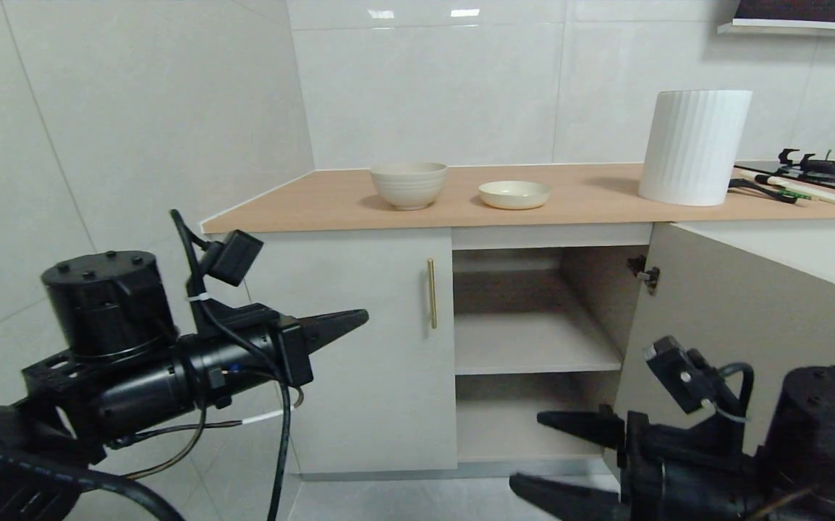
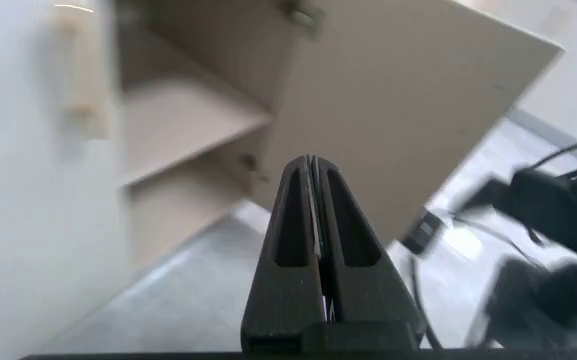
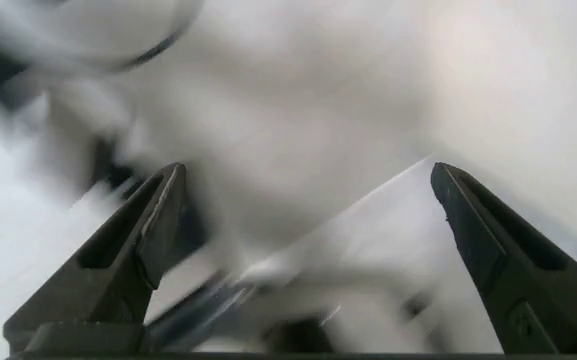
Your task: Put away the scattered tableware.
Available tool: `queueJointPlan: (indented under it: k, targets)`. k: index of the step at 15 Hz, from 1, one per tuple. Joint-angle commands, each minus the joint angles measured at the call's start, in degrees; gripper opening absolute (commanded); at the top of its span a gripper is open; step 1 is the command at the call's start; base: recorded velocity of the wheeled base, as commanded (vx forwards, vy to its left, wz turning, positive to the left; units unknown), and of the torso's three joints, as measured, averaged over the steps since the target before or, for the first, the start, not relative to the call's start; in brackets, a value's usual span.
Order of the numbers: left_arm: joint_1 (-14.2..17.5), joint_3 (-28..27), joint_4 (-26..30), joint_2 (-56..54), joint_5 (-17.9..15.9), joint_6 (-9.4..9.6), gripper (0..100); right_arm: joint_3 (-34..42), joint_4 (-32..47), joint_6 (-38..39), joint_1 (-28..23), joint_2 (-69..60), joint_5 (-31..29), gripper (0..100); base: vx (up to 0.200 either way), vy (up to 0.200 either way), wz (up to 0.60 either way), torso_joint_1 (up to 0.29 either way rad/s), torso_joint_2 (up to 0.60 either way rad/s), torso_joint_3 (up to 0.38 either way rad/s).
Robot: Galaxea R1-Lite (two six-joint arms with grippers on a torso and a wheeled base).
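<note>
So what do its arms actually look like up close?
Both are matte black: round drum-shaped joints, then the left gripper and right gripper with long tapering fingers. Loose black cables loop past a small black box on each wrist.

Both arms are matte black, with screw-studded drum housings (image 1: 103, 293). Black cables (image 1: 284, 434) loop along the left arm (image 1: 171, 376); the left gripper (image 1: 359, 316) tapers to a point.

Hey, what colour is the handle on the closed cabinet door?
Gold. The slim vertical handle shows best in the head view.
</note>
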Motion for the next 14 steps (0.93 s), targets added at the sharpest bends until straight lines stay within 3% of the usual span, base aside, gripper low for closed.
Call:
queueJointPlan:
  k: [1,2,4,7,9,11,12,14]
  targets:
    - [4.9,2.7,1.6,-7.8,0.0,0.09,0,-7.6,0.1,-2.3,-5.2,7.7,-4.8,100,0.0,0.0,0.0,0.0,0.0,0.0]
    - [5.7,2.8,3.3,-10.0,0.0,0.09,0,-10.6,0.1,-3.0,-7.6,10.3,-9.1,100,0.0,0.0,0.0,0.0,0.0,0.0]
    - [6.7,2.6,6.6,-13.5,0.0,0.01,0,-15.5,4.3,-6.4,-11.7,11.5,-10.6,100,0.0,0.0,0.0,0.0,0.0,0.0]
    - [8.6,-1.9,17.8,-16.7,0.1,0.09,0,-29.9,32.8,-13.1,-14.1,4.8,-17.1,100,0.0,0.0,0.0,0.0,0.0,0.0]
    - [9.5,-6.0,24.3,-16.8,0.1,0.01,0,-37.0,43.7,-13.8,-14.0,2.4,-22.3,100,0.0,0.0,0.0,0.0,0.0,0.0]
    - [9.7,-8.2,28.0,-16.7,0.2,0.09,0,-38.0,52.9,-12.2,-12.7,-3.7,-22.4,100,0.0,0.0,0.0,0.0,0.0,0.0]
    - [9.8,-8.5,27.6,-16.2,0.2,-0.26,100,-38.0,55.6,-11.2,-12.3,-5.5,-22.5,100,0.0,0.0,0.0,0.0,0.0,0.0]
    - [10.1,-9.1,26.0,-14.5,0.5,-0.26,100,-38.4,61.7,-10.8,-12.1,-9.6,-22.2,100,0.0,0.0,0.0,0.0,0.0,0.0]
